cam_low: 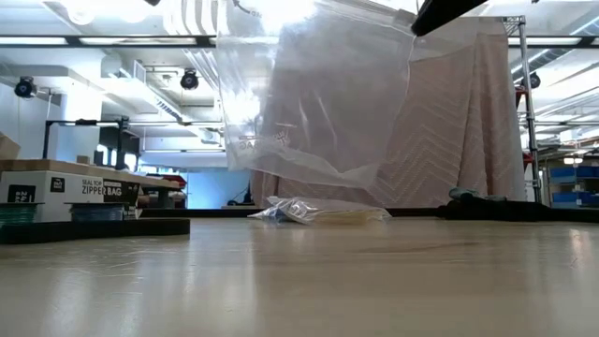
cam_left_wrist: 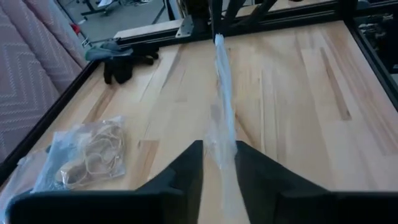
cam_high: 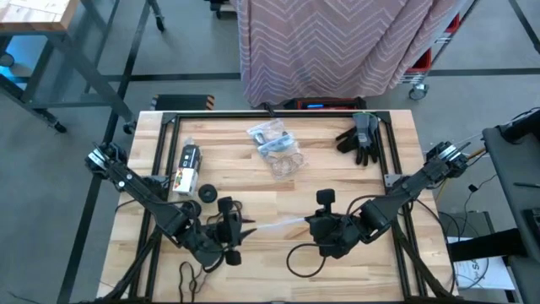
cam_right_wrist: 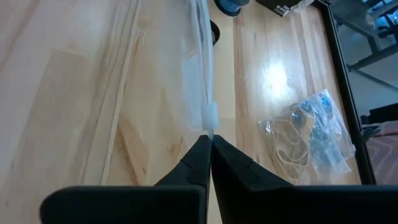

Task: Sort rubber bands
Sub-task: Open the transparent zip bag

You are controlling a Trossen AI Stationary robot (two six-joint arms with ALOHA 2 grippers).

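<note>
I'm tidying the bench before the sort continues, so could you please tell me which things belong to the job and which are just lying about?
Job:
- rubber bands, bagged
- empty clear bag, held between left gripper and right gripper

Lying about:
- gloves
- zipper-bag box

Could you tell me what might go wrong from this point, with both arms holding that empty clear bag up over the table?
1. The left gripper has its fingers only loosely around the clear zipper bag, so that edge might slip out.
2. The right gripper is shut on just a thin corner, which could tear or pull free.
3. The filled bag of rubber bands lies far off, so nothing can be loaded yet.
</note>
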